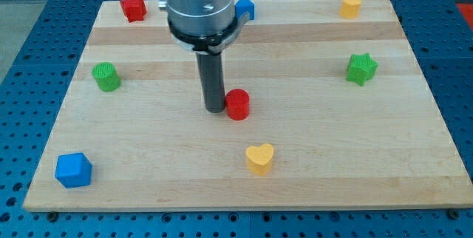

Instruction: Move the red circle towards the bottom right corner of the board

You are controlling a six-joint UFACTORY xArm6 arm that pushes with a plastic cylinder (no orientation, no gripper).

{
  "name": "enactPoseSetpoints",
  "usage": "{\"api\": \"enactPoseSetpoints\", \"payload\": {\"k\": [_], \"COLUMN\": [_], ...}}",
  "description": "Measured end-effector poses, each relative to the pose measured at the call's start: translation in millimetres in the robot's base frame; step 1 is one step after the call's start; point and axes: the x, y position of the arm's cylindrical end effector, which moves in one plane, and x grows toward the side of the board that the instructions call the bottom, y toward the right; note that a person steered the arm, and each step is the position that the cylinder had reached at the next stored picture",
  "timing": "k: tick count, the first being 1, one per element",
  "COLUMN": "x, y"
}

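My tip [214, 109] stood on the wooden board [310, 179] just left of centre, its lower end touching, or all but touching, the red circle [237, 104]; the view could not settle which. The circle sat at about three o'clock from the tip, close against the dark rod. The arm carried no jaws to spread or press together: it ended only in that straight rod, upright beneath the grey metal housing [198, 1] that filled the view's top middle.

The red circle lay near the middle of the board, well apart from the bottom right corner, which lay toward four o'clock from it. The yellow heart [259, 158] rested at about five o'clock from the circle, near it but not touching. The blue cube [73, 170] sat far off at about eight o'clock, close to the bottom left corner. The green cylinder [106, 76] stood at about ten o'clock from the tip, near the board's left edge. The green star [362, 68] lay at about two o'clock from the circle, toward the right edge.

Along the top edge, a red block [134, 7], its shape hard to make out, sat near the left corner; a blue block [246, 7] showed partly from behind the housing; and a yellow block [350, 4], roughly pentagonal, sat near the right corner.
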Motion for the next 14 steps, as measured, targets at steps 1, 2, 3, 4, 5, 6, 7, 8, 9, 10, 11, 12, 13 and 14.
{"api": "enactPoseSetpoints", "payload": {"k": [1,2,3,4,5,6,7,8,9,10,11,12,13,14], "x": [-4.5,-4.5,-4.5,-4.5,-4.5,-3.5,3.1,18.7,34.6,49.1,62.2,72.1,78.2,89.4], "y": [18.2,35.9,55.9,77.1,97.8,116.5,126.0,128.1,129.0,129.7,130.0,130.5,130.5,130.5]}}
